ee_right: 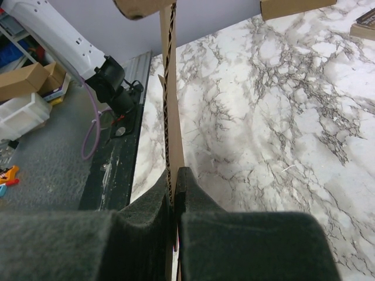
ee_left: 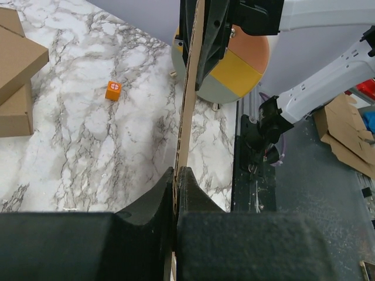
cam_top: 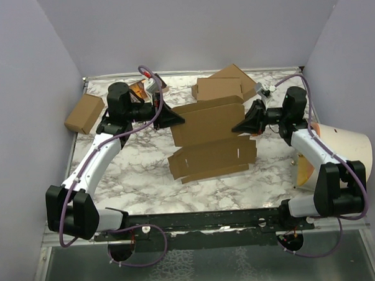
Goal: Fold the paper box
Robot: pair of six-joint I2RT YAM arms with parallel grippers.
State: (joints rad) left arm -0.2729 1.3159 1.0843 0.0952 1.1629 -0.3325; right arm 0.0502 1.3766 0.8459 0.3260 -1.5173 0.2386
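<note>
The paper box is a brown die-cut cardboard sheet held up over the middle of the marble table, its lower flaps with slits hanging toward the front. My left gripper is shut on its left edge. My right gripper is shut on its right edge. In the left wrist view the sheet runs edge-on away from the pinching left gripper. In the right wrist view the corrugated edge rises from between the closed fingers of the right gripper.
Stacked folded brown boxes lie at the back. A small brown carton rests at the back left. A round white, yellow and orange object stands at the right. A small orange cube sits on the marble.
</note>
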